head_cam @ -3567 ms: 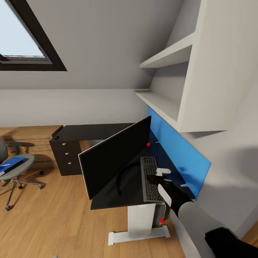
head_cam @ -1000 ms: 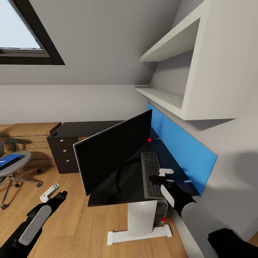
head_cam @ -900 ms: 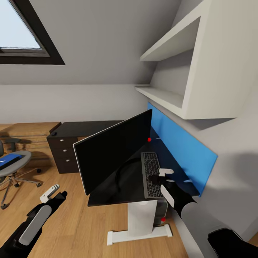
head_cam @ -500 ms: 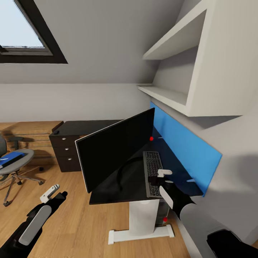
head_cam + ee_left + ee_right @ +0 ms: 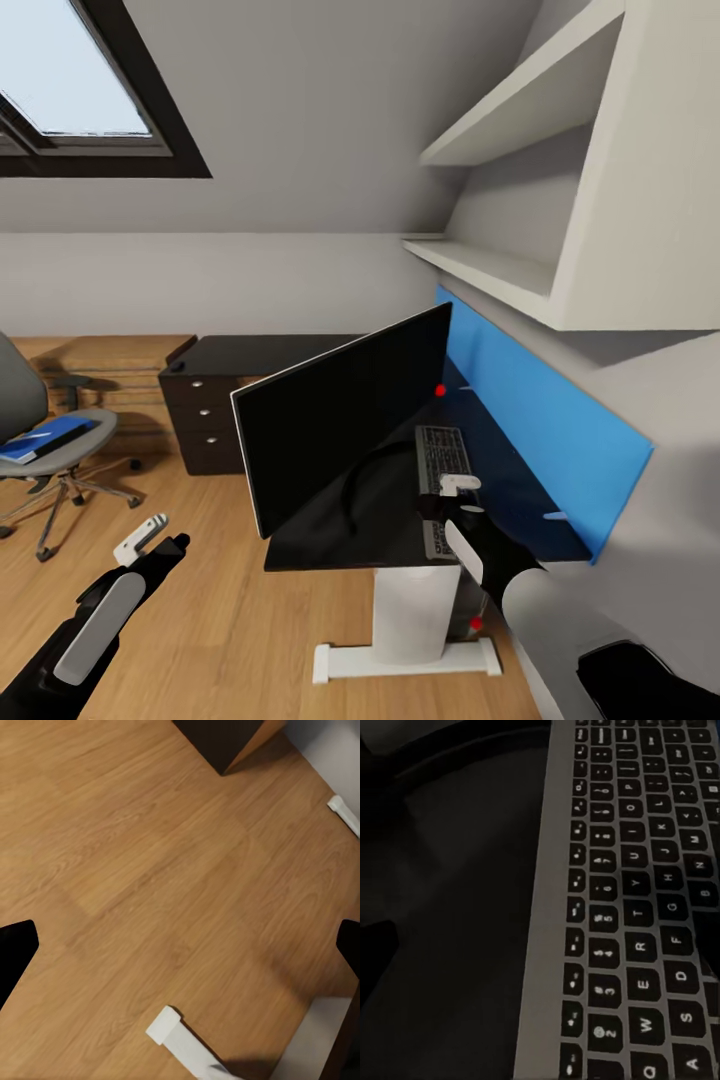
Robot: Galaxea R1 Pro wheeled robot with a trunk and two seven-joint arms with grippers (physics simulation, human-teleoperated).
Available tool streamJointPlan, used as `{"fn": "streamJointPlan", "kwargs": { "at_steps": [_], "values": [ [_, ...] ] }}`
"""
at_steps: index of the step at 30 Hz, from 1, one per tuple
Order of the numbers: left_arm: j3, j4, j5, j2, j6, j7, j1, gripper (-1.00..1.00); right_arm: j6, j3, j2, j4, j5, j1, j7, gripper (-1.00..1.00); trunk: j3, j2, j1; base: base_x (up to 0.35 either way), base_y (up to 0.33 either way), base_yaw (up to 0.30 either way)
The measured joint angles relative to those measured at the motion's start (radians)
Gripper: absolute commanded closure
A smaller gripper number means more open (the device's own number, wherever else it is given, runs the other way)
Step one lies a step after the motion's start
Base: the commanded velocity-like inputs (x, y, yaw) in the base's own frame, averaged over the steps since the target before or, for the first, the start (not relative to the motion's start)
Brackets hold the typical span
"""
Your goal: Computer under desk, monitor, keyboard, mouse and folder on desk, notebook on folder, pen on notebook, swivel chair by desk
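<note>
The black monitor (image 5: pixel 345 425) stands on the glossy black desk (image 5: pixel 330 545), with the grey keyboard (image 5: pixel 443 455) behind it along the blue rear panel. My right gripper (image 5: pixel 447 496) hovers open just over the keyboard (image 5: pixel 637 907). The left gripper (image 5: pixel 160 533) hangs open above the wooden floor, its dark fingertips (image 5: pixel 15 956) wide apart. At far left the grey swivel chair (image 5: pixel 30 400) carries the blue folder (image 5: pixel 45 440) on its seat. The computer (image 5: pixel 470 605) peeks out under the desk. A small dark lump (image 5: pixel 178 366) on the desk's far corner is too small to identify. The notebook is out of view.
A dark three-knob drawer unit (image 5: pixel 205 425) holds up the desk's far wing, beside a light wooden chest (image 5: pixel 100 365). White shelves (image 5: pixel 500 265) overhang the blue panel (image 5: pixel 545 425). The white desk foot (image 5: pixel 400 660) rests on open wooden floor (image 5: pixel 220 610).
The camera has swung left, so the chair and folder show more fully. The left arm came into the picture after the oldest frame. Both grippers have moved left relative to the desk lately.
</note>
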Motion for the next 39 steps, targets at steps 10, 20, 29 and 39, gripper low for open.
{"fn": "streamJointPlan", "kwargs": {
  "at_steps": [10,20,29,39],
  "values": [
    [-0.004,0.001,0.0,-0.003,0.001,-0.001,0.0,-1.0,0.0,0.0,-0.002,0.0,0.002,0.0,0.001,-1.0,0.0,0.0,0.0,0.135,0.0,0.003],
    [-0.003,0.002,-0.001,-0.001,0.0,0.0,0.0,-1.0,0.0,0.0,-0.002,0.0,0.002,0.0,0.001,-1.0,0.0,0.0,0.0,0.178,0.0,0.0],
    [0.0,-0.001,-0.004,0.003,0.0,0.002,0.0,-1.0,0.0,0.0,-0.002,0.0,0.021,0.0,0.001,-1.0,-0.003,-0.007,0.004,0.104,0.0,0.0],
    [0.001,-0.003,-0.003,0.003,0.0,0.004,0.0,-1.0,0.0,0.0,-0.002,0.002,0.047,0.0,0.0,-1.0,-0.034,-0.077,0.042,0.0,0.0,0.0]
  ]
}}
